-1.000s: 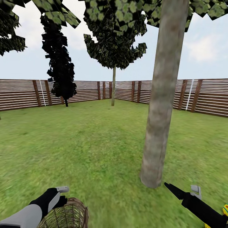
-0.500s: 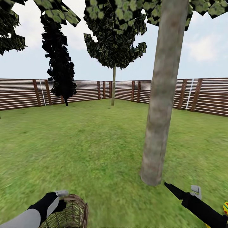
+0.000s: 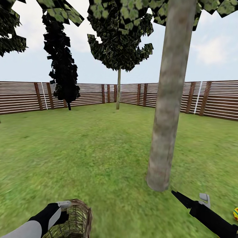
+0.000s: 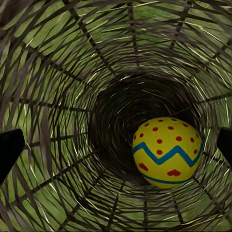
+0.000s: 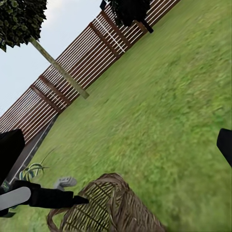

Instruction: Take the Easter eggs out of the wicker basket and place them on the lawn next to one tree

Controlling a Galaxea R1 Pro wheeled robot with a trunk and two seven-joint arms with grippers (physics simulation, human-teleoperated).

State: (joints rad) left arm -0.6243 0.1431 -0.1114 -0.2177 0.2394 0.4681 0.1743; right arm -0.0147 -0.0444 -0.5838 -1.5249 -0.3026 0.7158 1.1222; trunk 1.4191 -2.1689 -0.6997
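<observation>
- The wicker basket (image 3: 71, 219) sits low in front of the robot, upright on the lawn (image 3: 99, 148), with its open mouth facing up under the left gripper.
- The left gripper (image 4: 116, 145) is right at that mouth, looking straight down the inside; two dark fingers (image 4: 9, 150) show wide apart at either side, spread open with nothing between them.
- Deep inside the basket lies one Easter egg (image 4: 167, 152), yellow with red dots and a blue zigzag band, resting against the woven wall near the bottom.
- From the head view, the left arm's black-and-grey wrist touches the basket's rim on its left side.
- Over on the right, the right gripper (image 3: 193, 200) hangs just above the grass, one black finger pointing toward the foot of the tree (image 3: 168, 99).
- Its fingers (image 5: 9, 150) sit at the far edges of the right wrist view, set apart and open, holding nothing.
- Another egg (image 3: 235, 214) peeks in at the right edge of the head view, on the grass, near the right arm and not far from the trunk.
- The thick grey-brown trunk stands just ahead of the right gripper.
- Behind it all, the brown slat fence (image 3: 218, 100) rings the garden, with a thin-trunked tree (image 3: 118, 89) and a dark, narrow tree (image 3: 62, 66) near it.
</observation>
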